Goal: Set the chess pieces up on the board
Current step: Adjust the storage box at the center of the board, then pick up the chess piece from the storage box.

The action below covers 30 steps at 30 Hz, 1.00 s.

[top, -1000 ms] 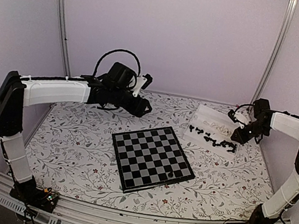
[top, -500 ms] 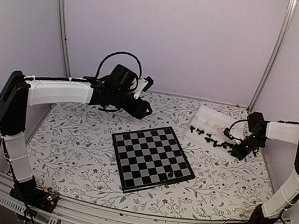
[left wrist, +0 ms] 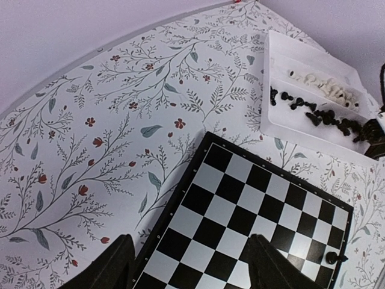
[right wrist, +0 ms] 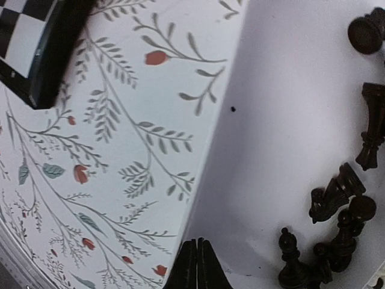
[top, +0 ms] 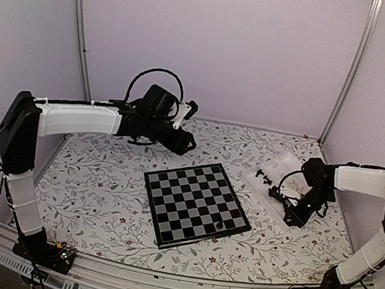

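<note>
Black chess pieces [right wrist: 329, 198] in white tray [right wrist: 283, 120]

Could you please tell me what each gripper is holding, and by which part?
Nothing is held: the left gripper is open and empty, and the right gripper is shut on nothing inside the tray.

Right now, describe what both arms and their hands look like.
Both arms are built of white-covered links between black joints. The left arm carries a black cable that loops above its wrist, where a black camera block sits. The right arm has the same white-and-black pattern. The left hand and right hand are black and two-fingered.
</note>
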Each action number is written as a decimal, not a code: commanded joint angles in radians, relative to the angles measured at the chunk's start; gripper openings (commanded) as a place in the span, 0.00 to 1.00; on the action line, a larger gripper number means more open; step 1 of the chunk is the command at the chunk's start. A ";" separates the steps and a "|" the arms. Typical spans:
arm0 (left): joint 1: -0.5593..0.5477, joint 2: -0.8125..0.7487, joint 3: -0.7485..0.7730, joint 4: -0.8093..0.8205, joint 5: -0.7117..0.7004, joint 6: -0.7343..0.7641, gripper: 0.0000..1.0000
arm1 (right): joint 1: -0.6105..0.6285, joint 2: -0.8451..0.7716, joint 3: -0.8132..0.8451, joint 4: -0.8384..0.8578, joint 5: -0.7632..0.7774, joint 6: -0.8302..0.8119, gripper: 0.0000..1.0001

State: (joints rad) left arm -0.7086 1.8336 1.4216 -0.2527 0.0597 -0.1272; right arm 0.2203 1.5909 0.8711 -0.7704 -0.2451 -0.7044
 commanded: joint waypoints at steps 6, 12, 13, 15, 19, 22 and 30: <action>0.005 0.011 0.022 -0.004 0.014 0.005 0.66 | 0.029 -0.046 0.133 -0.094 -0.089 0.036 0.11; 0.003 0.003 0.020 -0.003 0.018 0.003 0.66 | 0.029 0.029 0.201 0.023 0.015 0.100 0.16; 0.003 0.001 0.019 -0.003 0.016 0.004 0.66 | 0.029 0.040 0.205 0.040 0.022 0.108 0.19; 0.003 0.000 0.020 -0.005 0.015 0.005 0.66 | 0.029 0.061 0.209 0.069 0.042 0.116 0.21; 0.003 0.000 0.022 -0.008 0.017 0.008 0.66 | 0.029 0.110 0.216 0.088 0.071 0.108 0.23; 0.003 -0.002 0.022 -0.010 0.017 0.010 0.66 | 0.028 0.131 0.208 0.098 0.091 0.101 0.25; 0.003 0.001 0.023 -0.011 0.021 0.011 0.66 | 0.024 0.145 0.228 0.118 0.085 0.108 0.27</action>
State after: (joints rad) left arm -0.7086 1.8339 1.4223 -0.2531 0.0711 -0.1268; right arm 0.2478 1.7214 1.0660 -0.6807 -0.1658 -0.6064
